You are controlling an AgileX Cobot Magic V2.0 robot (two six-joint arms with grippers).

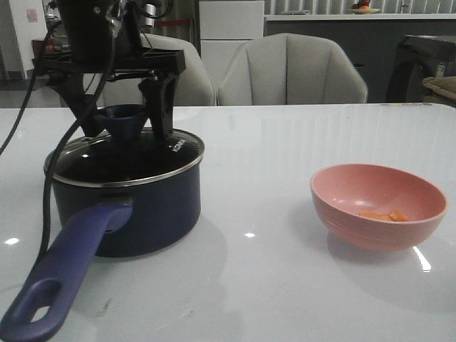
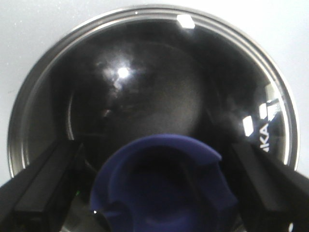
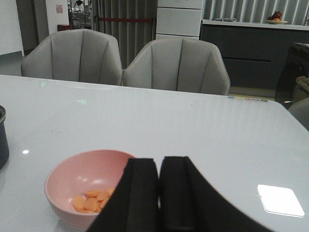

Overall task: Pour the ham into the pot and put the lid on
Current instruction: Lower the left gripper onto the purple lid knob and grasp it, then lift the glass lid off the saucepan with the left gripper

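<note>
Dining-room-like interior: white table (image 3: 203, 125), 2 padded chairs (image 3: 178, 65), cabinets (image 3: 251, 53) behind.

Black left end effector (image 1: 127, 107), looped black cables, seemingly matte fingers.

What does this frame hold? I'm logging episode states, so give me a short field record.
pot: dark navy round saucepan, long purple-blue handle toward the camera
lid: clear glass lid with steel rim resting on the saucepan
left gripper: open, fingers either side of the blue funnel-shaped knob
ham: orange slices in the pink bowl
right gripper: shut, empty, near the bowl
</note>
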